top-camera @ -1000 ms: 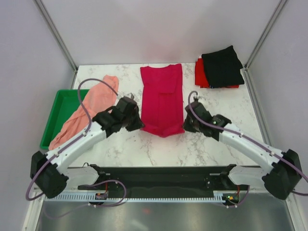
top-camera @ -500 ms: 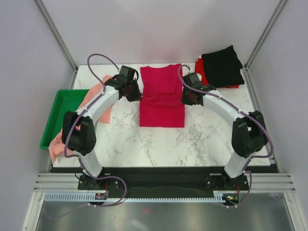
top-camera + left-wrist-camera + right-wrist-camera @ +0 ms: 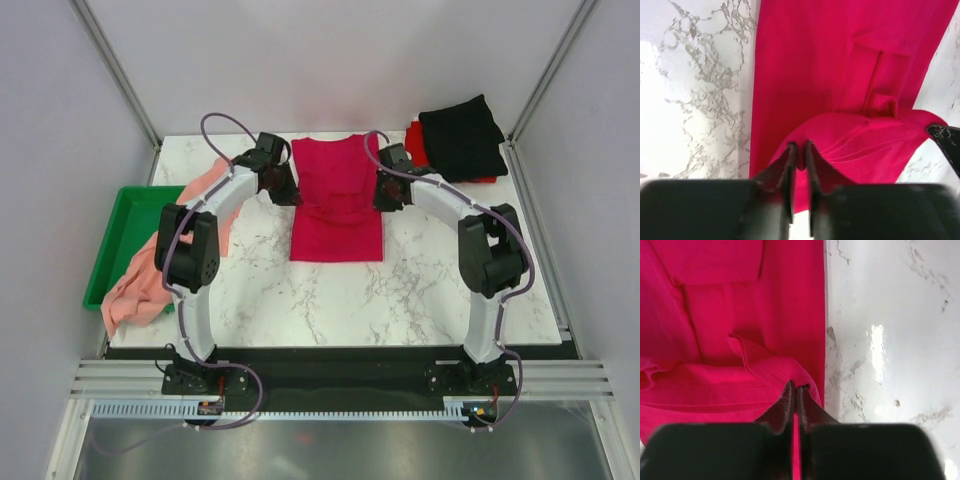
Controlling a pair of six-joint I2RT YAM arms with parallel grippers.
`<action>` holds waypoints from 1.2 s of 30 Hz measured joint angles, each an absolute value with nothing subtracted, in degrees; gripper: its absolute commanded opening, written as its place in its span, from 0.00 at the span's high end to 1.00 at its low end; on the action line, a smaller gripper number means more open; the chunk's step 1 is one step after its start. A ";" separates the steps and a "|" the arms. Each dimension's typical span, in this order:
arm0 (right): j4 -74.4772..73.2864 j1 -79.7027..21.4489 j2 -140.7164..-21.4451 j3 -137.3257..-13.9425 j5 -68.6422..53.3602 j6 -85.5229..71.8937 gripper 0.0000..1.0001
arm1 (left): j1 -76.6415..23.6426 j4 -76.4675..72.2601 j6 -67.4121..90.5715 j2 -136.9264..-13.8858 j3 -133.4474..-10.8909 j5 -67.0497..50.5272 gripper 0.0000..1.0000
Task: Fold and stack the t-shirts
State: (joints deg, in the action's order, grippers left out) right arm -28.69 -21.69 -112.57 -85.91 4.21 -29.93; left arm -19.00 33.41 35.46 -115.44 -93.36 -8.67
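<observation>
Clamps left fingers [image 3: 788,175] and right fingers [image 3: 785,407] on hem corners of the crimson t-shirt [image 3: 338,200]; soft, light, limp; wants both corners held.

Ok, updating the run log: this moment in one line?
left gripper: shut on crimson t-shirt | right gripper: same | state: lower part doubled over

Top view overhead; wrist views close, downward; all share crimson t-shirt [image 3: 337,205].
</observation>
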 measured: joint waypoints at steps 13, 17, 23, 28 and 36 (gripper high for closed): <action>-34.24 -12.58 -117.97 -105.93 -2.70 -26.24 0.44 | -12.47 45.28 32.67 -129.40 -120.33 -16.21 0.37; -32.97 -15.44 -105.03 -93.58 -4.86 -26.13 0.43 | -12.19 45.01 32.25 -120.44 -111.04 -16.08 0.40; -27.40 -19.25 -90.00 -67.44 -10.68 -28.58 0.45 | -14.90 39.99 32.25 -103.37 -84.18 -17.06 0.42; -24.23 -18.13 -88.92 -52.66 -14.31 -31.42 0.45 | -15.46 35.46 32.34 -96.75 -66.63 -18.65 0.43; -16.56 -18.15 -92.71 -50.15 -16.99 -32.80 0.47 | -15.25 28.82 33.30 -95.94 -58.43 -20.21 0.44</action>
